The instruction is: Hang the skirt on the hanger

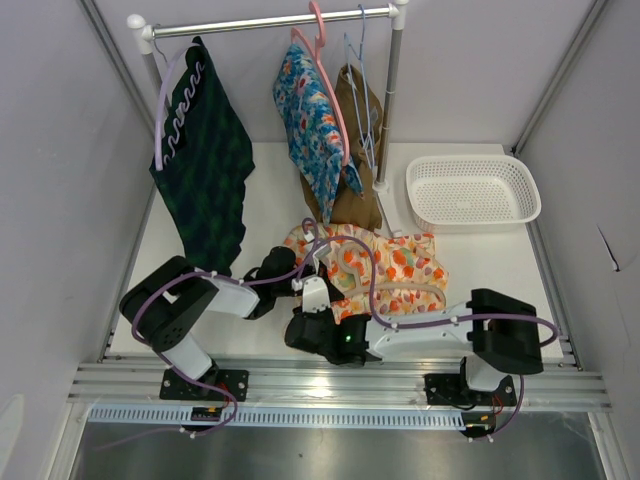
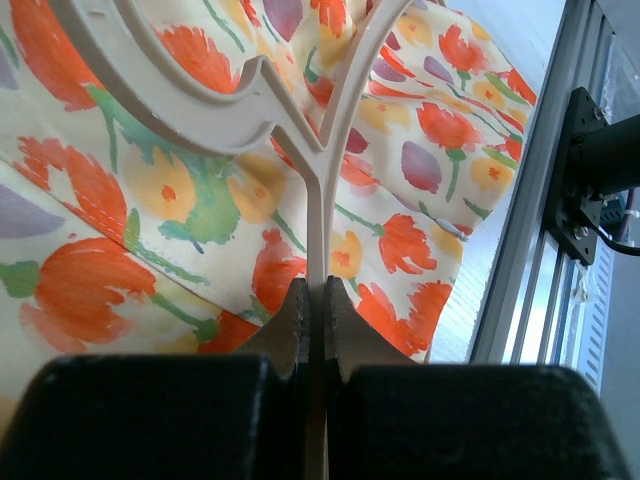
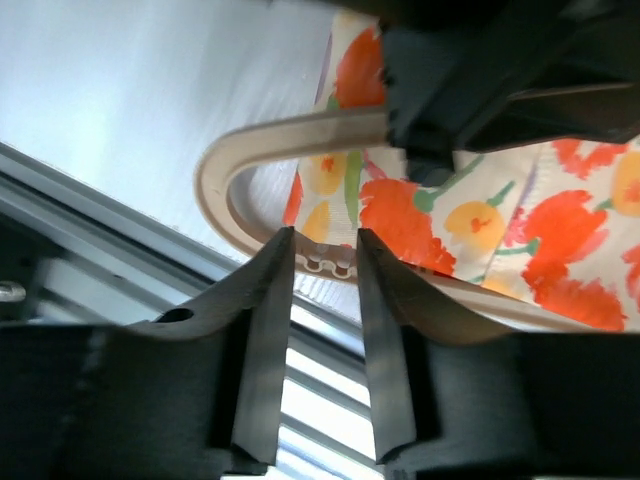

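Note:
The skirt, cream with orange and yellow flowers, lies on the table in front of the rack. It fills the left wrist view. My left gripper is shut on the thin stem of the beige hanger, which lies over the skirt. My right gripper is open. Its jaws stand either side of the notched lower edge of the hanger's rounded end. A strip of skirt lies under that end.
A rack rail at the back holds a dark green garment, a blue floral garment, a brown garment and an empty wire hanger. A white basket stands at back right. Aluminium rails run along the near edge.

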You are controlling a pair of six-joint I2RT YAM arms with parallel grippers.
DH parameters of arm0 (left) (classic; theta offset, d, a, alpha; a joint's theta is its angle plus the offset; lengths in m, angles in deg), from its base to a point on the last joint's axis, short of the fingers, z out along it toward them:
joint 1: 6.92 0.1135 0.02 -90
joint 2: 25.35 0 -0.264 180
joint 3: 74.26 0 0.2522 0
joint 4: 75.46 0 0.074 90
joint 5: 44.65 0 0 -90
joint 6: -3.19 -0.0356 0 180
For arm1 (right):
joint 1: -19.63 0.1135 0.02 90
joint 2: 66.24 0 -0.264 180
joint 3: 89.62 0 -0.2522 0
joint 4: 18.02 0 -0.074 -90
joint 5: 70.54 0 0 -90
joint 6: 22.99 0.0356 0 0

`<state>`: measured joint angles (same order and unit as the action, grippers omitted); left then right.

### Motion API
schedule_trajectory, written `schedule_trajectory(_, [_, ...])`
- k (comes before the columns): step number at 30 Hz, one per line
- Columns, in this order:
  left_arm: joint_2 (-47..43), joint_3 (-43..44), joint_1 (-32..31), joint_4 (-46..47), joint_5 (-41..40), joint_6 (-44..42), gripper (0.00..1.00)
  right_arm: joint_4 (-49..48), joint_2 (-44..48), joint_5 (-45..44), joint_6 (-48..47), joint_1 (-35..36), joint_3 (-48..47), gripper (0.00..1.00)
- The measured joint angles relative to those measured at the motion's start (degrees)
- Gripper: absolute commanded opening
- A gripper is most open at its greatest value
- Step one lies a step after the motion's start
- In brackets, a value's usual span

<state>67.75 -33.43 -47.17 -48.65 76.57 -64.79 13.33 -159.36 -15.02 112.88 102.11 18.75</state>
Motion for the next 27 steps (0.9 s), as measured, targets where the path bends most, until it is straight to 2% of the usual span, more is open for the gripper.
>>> schedule_trajectory(4, [0.96,0.44,0.00,0.00,0.02,0.00,0.00,-1.88,-4.35,0.00,-1.11,0.74,0.00,0.42])
schedule_trajectory(9, [1.49,0.79,0.04,0.00,0.26,0.00,0.00,-3.43,-6.14,-0.96,-1.38,0.87,-0.02,0.56])
schedule_trajectory(14, [1.60,0.85,0.04,0.02,0.46,0.00,0.00,-3.89,-8.48,-1.16,-1.46,1.01,-0.02,0.58])
schedule_trajectory(16, [1.81,0.87,0.07,0.07,0.46,0.00,0.00,-4.04,-9.16,-1.14,-1.46,1.01,-0.02,0.51])
schedule_trajectory(18, [2.08,0.90,0.09,0.13,0.48,0.00,0.00,-4.22,-9.79,-1.16,-1.27,1.01,-0.02,0.48])
schedule_trajectory(22, [2.40,0.90,0.11,0.42,0.50,0.00,0.00,-4.57,-10.38,-1.73,-0.96,1.05,-0.07,0.23])
schedule_trajectory(27, [2.54,0.92,0.13,0.46,0.66,0.00,0.00,-4.22,-10.47,-2.43,-0.35,1.05,-0.22,0.13])
